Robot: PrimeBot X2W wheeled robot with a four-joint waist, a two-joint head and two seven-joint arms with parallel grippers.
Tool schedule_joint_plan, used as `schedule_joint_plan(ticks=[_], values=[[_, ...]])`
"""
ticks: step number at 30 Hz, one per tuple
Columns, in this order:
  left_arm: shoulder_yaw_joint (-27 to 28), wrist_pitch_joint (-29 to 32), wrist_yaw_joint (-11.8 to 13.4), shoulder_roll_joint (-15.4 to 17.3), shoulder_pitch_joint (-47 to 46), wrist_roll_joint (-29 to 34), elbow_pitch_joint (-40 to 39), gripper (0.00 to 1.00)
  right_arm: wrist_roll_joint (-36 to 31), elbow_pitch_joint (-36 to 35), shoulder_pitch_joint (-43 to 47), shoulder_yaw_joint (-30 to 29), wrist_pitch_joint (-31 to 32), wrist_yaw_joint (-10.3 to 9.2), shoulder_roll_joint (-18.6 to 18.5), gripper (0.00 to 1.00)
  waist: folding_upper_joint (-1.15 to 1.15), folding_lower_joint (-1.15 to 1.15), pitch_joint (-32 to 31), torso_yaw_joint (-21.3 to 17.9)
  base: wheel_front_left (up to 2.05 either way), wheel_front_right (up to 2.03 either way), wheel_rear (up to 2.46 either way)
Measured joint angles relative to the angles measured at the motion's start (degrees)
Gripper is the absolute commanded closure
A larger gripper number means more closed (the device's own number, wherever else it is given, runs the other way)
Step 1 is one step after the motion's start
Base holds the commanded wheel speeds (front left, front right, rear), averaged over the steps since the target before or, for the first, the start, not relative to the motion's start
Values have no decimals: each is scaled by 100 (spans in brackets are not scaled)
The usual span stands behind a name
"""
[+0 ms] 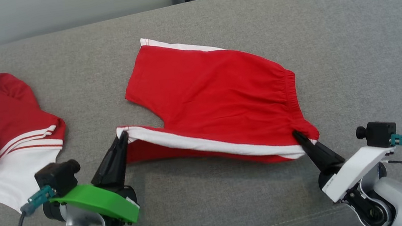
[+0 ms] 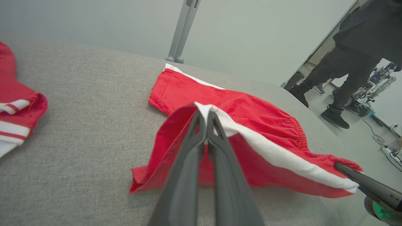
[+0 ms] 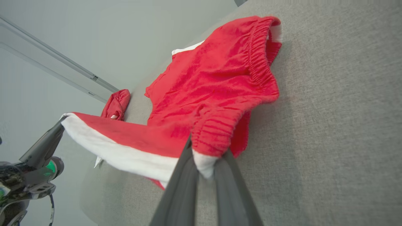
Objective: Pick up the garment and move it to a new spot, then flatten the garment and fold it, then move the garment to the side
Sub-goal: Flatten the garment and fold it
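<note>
So the red shorts (image 1: 213,88) lie mostly flat mid grey cushion (image 1: 289,21), left gripper (image 1: 122,136) clamped on the near leg hem, right gripper (image 1: 298,136) on the waistband corner, that edge lifted. I'd guess the fold's only starting, and moving them aside is still to do

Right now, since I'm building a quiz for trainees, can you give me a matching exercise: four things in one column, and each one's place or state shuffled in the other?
Things:
1. left end effector
2. right end effector
3. crumpled red-and-white striped fabric garment
4. person in dark clothes

States:
A. shut on the elastic waistband corner of the red fabric shorts with white side stripes
B. standing on the floor beyond the grey fabric cushion
C. shut on a leg-hem corner of the shorts
D. lying untouched at the cushion's left

Pairs: 1-C, 2-A, 3-D, 4-B
</note>
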Motion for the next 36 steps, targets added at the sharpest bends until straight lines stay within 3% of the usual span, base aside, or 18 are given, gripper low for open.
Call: schedule_joint_plan(ticks=[16, 36], values=[[52, 367, 0, 52, -1664, -70, 11, 100, 504, -287, -996, -348, -44, 0, -91, 100, 0, 0, 803, -168, 0, 0, 0], [224, 561, 2, 51, -3679, 131, 1484, 100, 880, 88, -2236, -448, -93, 0, 257, 100, 0, 1, 1962, -520, 0, 0, 0]])
